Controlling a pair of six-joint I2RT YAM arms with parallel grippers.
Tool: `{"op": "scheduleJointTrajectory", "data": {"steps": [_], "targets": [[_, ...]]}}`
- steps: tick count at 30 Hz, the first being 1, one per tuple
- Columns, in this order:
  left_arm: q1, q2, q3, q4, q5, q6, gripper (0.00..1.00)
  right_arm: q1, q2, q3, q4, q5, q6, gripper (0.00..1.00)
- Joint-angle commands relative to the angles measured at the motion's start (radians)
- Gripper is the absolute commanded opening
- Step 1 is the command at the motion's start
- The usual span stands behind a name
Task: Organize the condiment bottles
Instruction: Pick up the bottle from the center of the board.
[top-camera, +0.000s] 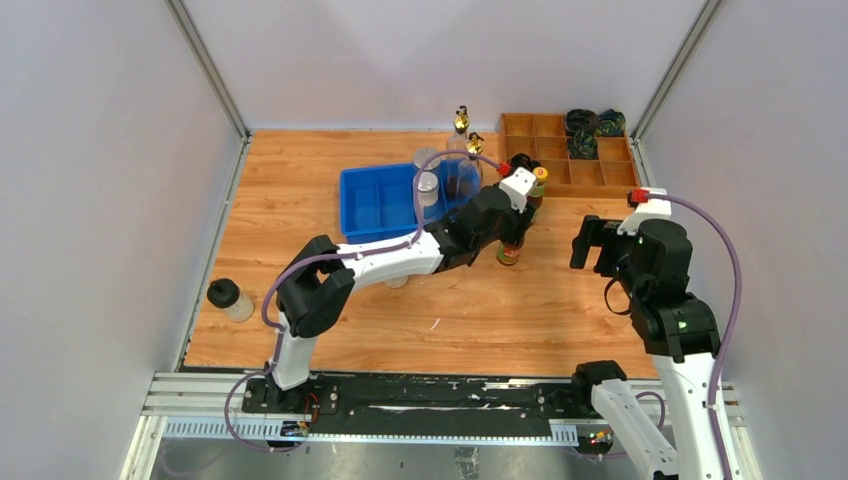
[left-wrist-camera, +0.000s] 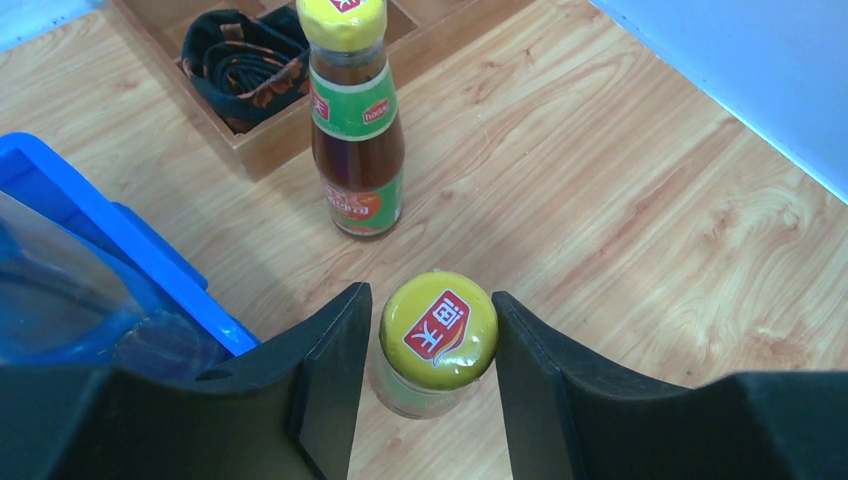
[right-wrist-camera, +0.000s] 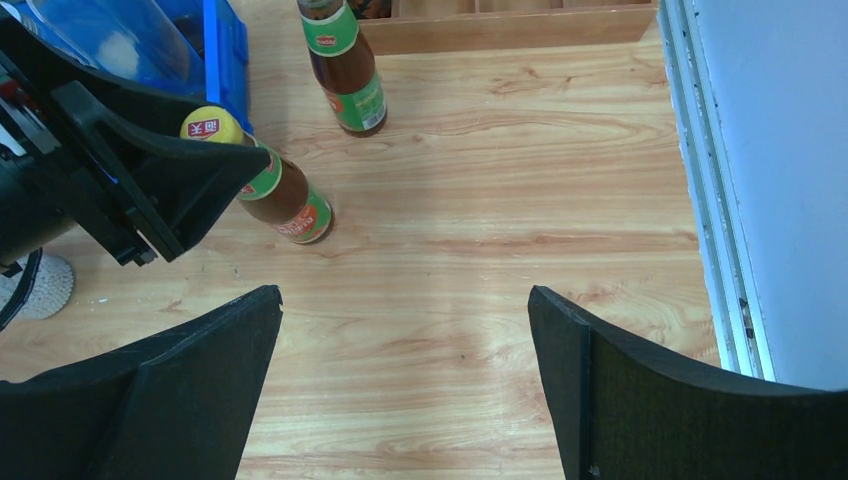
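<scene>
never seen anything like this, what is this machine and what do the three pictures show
These are two robot arms bolted to a table, each ending in a two-finger gripper. One picture looks down from above; the other two come from wrist cameras. On the table stand a blue bin, a wooden tray, two cruets, a jar and two sauce bottles. The left gripper has its fingers either side of one bottle's yellow cap; whether they grip it is unclear. The right gripper is open, holding nothing.

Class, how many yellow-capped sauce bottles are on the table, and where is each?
2. One bottle sits between the fingers of the left gripper, beside the blue bin; the other bottle stands right next to the wooden tray. The arm may hide more.
</scene>
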Motion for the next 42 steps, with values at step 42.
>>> {"op": "scheduleJointTrajectory", "data": {"steps": [42], "targets": [[0.061,-0.51,0.046,-0.437,-0.099,0.07,0.25,-0.018,-0.043,-0.052,0.004,-0.081,0.036,1.0]]}}
